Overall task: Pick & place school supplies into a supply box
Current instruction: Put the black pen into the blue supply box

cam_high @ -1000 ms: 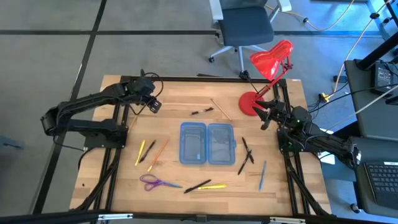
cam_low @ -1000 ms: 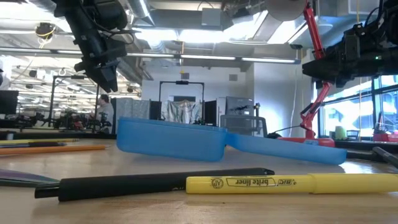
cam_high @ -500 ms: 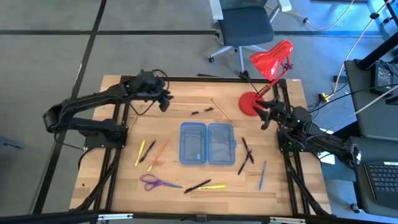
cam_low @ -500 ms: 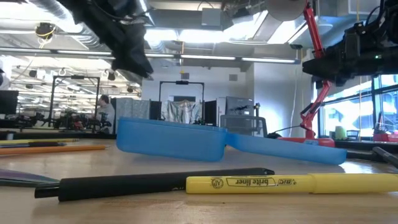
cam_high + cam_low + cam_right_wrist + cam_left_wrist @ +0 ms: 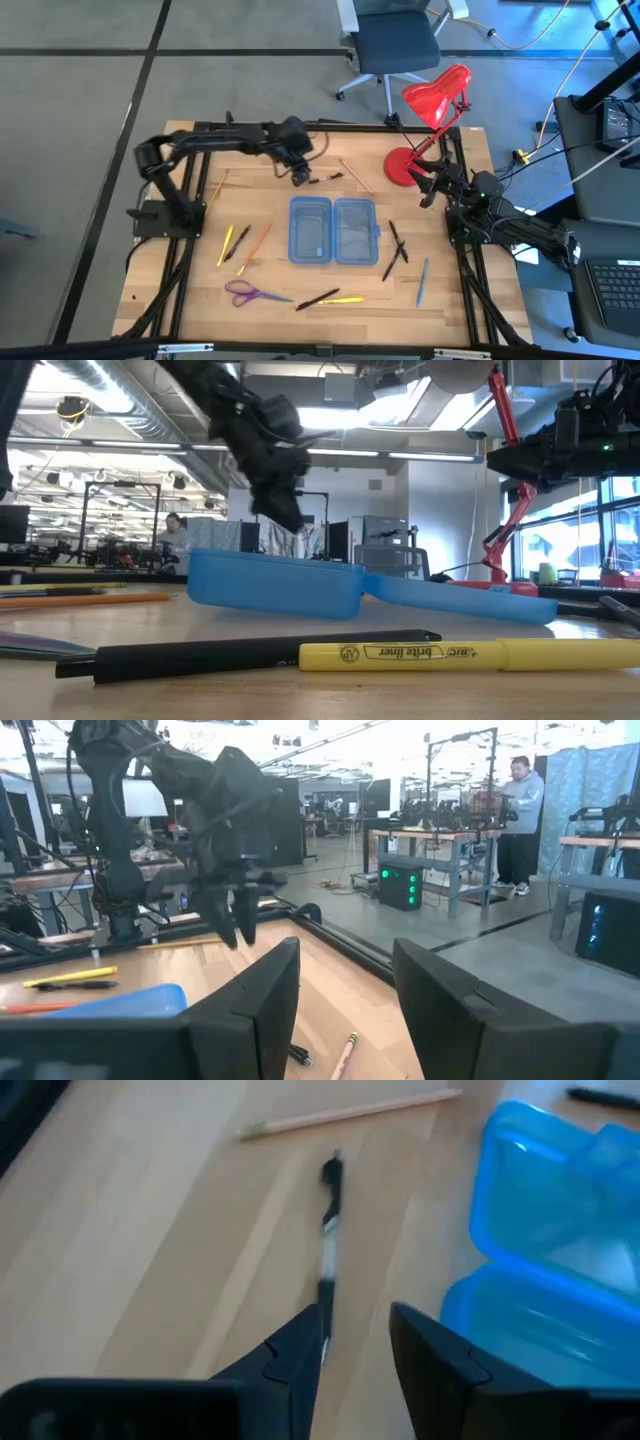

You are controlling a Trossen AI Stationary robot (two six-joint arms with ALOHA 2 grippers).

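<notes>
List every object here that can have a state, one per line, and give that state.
supply box: open, halves flat.
left gripper: open, above the black pen.
right gripper: open, waiting near the red lamp.
scissors: closed, on the table.

Left arm: it swings from the table's far left corner toward the middle.
Left gripper (image 5: 300,177): it now hangs open over the black pen (image 5: 325,179), just behind the blue box (image 5: 333,230).
</notes>
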